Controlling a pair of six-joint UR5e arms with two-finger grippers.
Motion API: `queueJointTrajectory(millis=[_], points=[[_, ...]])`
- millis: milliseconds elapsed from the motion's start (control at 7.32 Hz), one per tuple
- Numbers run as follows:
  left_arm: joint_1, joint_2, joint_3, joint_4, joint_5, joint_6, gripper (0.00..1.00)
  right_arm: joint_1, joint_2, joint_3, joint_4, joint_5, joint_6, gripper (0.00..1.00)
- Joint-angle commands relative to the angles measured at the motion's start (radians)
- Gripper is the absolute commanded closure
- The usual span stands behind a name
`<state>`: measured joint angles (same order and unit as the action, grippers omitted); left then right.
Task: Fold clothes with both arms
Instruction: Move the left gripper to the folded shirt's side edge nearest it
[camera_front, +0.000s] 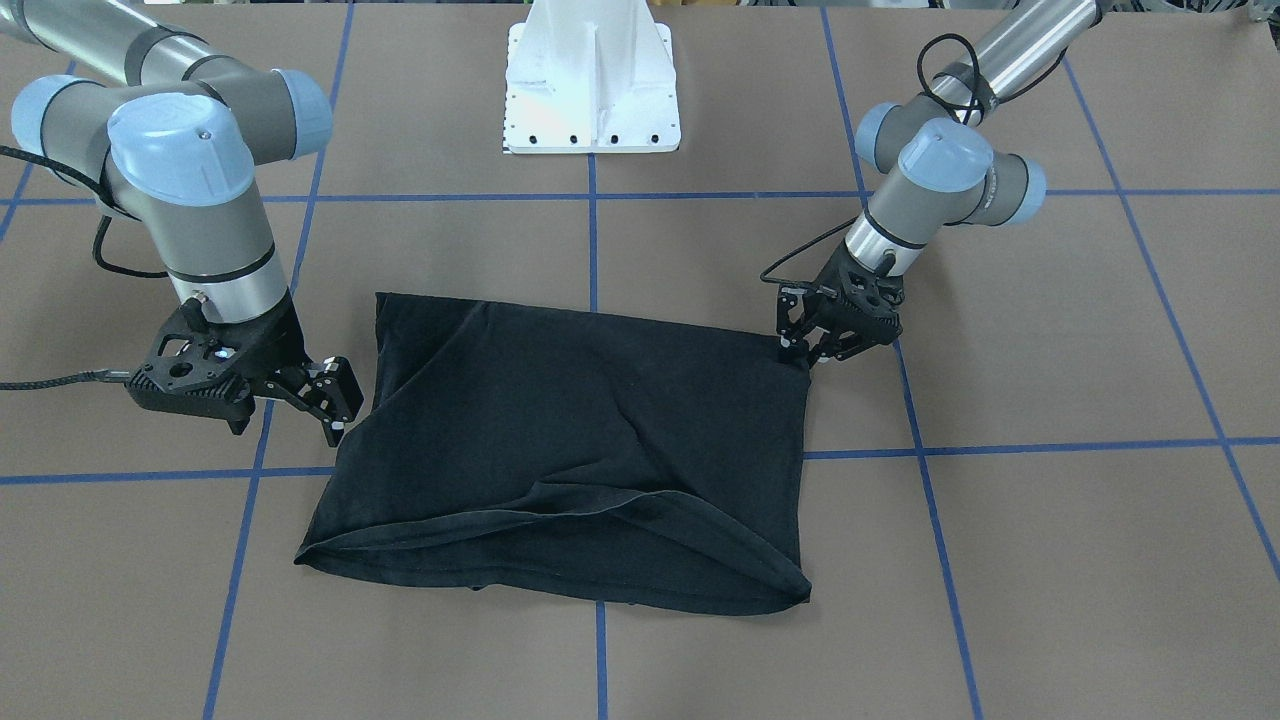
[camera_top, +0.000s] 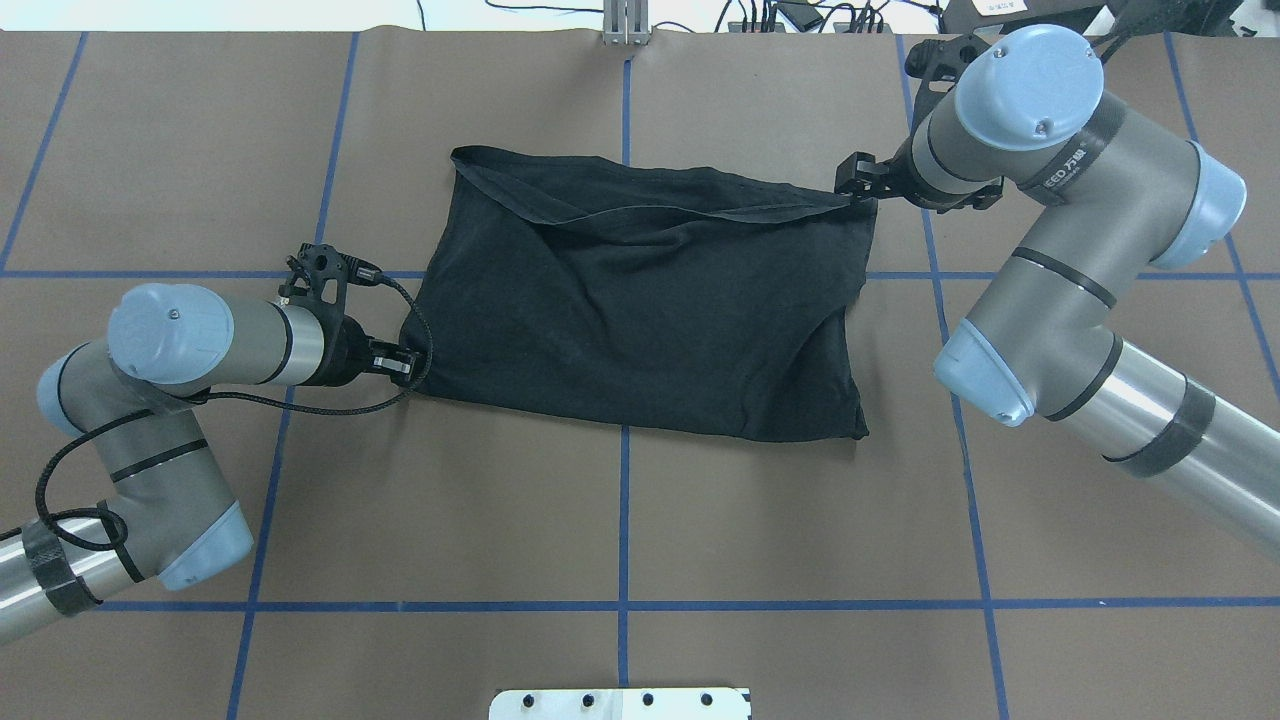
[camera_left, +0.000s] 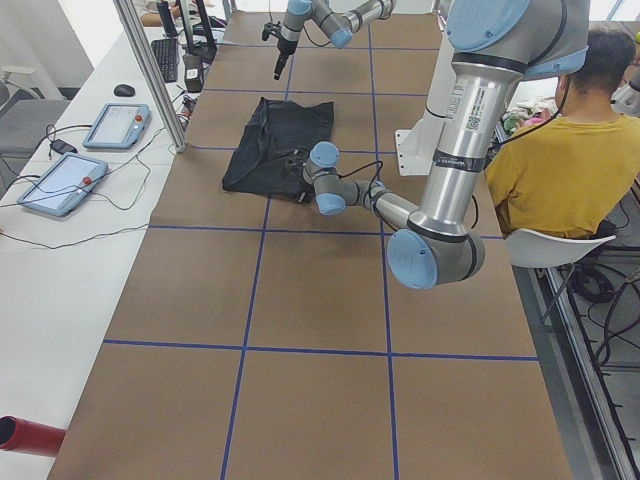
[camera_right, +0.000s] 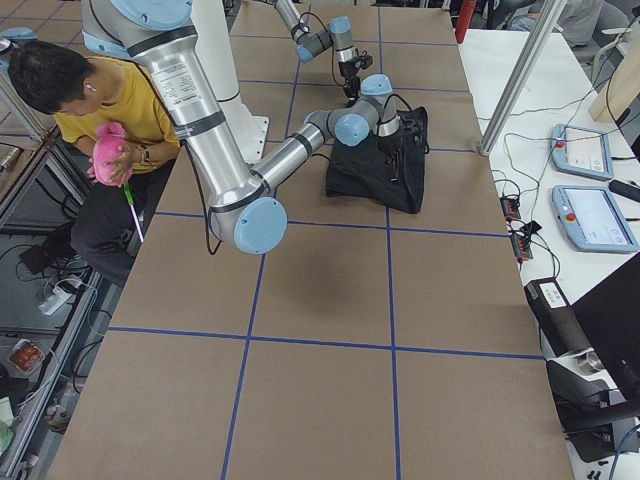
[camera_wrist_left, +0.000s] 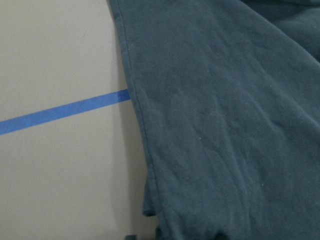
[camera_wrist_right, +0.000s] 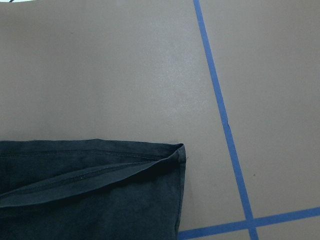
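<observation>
Hovering with jaws parted, the black two-finger right gripper sits just beside one hem corner of the black short-sleeved T-shirt, holding nothing; the black left gripper touches the diagonally opposite corner, its grip impossible to tell. The shirt lies folded on the brown paper-covered table, its corners seemingly being lined up for another fold

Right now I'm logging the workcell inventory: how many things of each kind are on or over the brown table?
Black T-shirt: 1
Robot arms: 2, the left arm and the right arm
White base pedestal: 1
Total: 4
</observation>
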<state>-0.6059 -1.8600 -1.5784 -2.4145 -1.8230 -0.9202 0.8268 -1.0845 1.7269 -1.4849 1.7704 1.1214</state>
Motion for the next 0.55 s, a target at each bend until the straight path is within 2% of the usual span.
queueJointTrajectory(millis=[0, 137, 410], points=[[0.000, 0.005, -0.020, 0.003, 0.001, -0.028, 1.00, 0.000, 0.000, 0.000, 0.000, 0.004, 0.003, 0.00], [-0.003, 0.012, -0.052, 0.008, -0.001, -0.020, 1.00, -0.005, 0.000, 0.000, 0.000, 0.004, 0.003, 0.00], [-0.018, 0.013, -0.048, 0.014, -0.007, 0.054, 1.00, -0.027, 0.003, 0.017, 0.000, 0.004, 0.008, 0.00]])
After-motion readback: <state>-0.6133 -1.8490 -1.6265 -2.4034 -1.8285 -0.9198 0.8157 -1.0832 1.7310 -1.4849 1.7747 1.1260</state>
